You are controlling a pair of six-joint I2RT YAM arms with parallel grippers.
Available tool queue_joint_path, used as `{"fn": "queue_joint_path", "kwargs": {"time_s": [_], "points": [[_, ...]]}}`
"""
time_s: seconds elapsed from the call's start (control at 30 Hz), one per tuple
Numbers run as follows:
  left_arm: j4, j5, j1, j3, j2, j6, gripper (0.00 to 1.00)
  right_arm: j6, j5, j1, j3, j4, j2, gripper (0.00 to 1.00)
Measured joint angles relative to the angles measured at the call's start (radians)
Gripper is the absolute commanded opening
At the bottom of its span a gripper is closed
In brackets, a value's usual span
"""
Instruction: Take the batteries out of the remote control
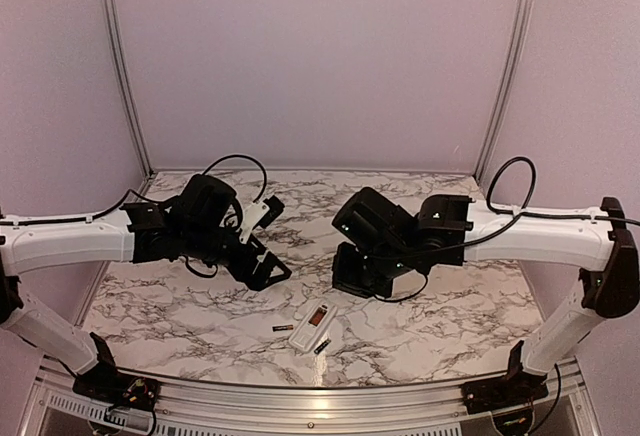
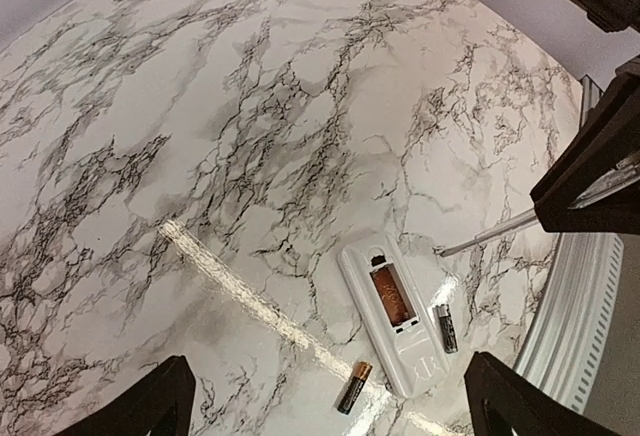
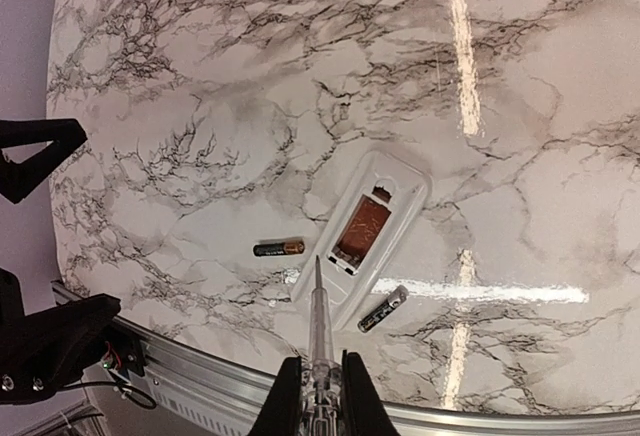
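The white remote control (image 1: pixel 312 325) lies recess-up near the table's front edge, its orange recess empty; it also shows in the left wrist view (image 2: pixel 392 316) and the right wrist view (image 3: pixel 365 236). One dark battery with a copper end (image 2: pixel 354 387) (image 3: pixel 278 248) lies on the table on one side of it. The other battery (image 2: pixel 445 328) (image 3: pixel 383 309) lies on the other side. My left gripper (image 2: pixel 325 418) is open and empty, above and behind the remote. My right gripper (image 3: pixel 320 396) is shut on a thin pale grey stick (image 3: pixel 320 321) whose tip hovers over the remote's near end.
The marble table (image 1: pixel 200 306) ends in a metal rail (image 3: pixel 200 381) just beyond the remote. Both arms hang over the table's middle, the left (image 1: pixel 215 226) and the right (image 1: pixel 385 241). The stick's tip shows in the left wrist view (image 2: pixel 485 233).
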Motion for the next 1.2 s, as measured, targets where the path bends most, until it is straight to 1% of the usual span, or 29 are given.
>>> {"fn": "queue_joint_path", "kwargs": {"time_s": [0.27,0.37,0.47,0.53,0.6,0.77,0.93,1.1,1.2], "points": [[0.105,-0.101,0.0,-0.116,-0.202,0.001,0.99,-0.045,0.063,-0.011,-0.021,-0.001,-0.067,0.0],[0.148,-0.114,0.0,-0.151,-0.268,0.008,0.99,-0.078,0.054,-0.043,-0.052,0.019,-0.094,0.0],[0.206,-0.112,0.0,-0.222,-0.353,0.032,0.99,-0.121,0.034,-0.084,-0.07,0.032,-0.107,0.0],[0.219,-0.112,0.0,-0.268,-0.421,0.051,0.98,-0.165,0.01,-0.103,-0.07,0.043,-0.112,0.0],[0.217,-0.112,0.0,-0.274,-0.457,0.072,0.97,-0.211,-0.025,-0.12,-0.07,0.058,-0.116,0.0],[0.178,-0.092,0.0,-0.214,-0.455,0.112,0.95,-0.344,-0.173,-0.15,-0.043,0.065,-0.111,0.0],[0.136,-0.044,-0.002,-0.151,-0.441,0.14,0.88,-0.465,-0.315,-0.161,0.034,0.066,-0.076,0.0],[0.11,0.04,-0.002,-0.072,-0.369,0.21,0.86,-0.58,-0.415,-0.162,0.103,0.072,-0.012,0.0],[0.096,0.089,-0.002,-0.046,-0.312,0.271,0.85,-0.618,-0.452,-0.166,0.115,0.077,0.023,0.0]]}}
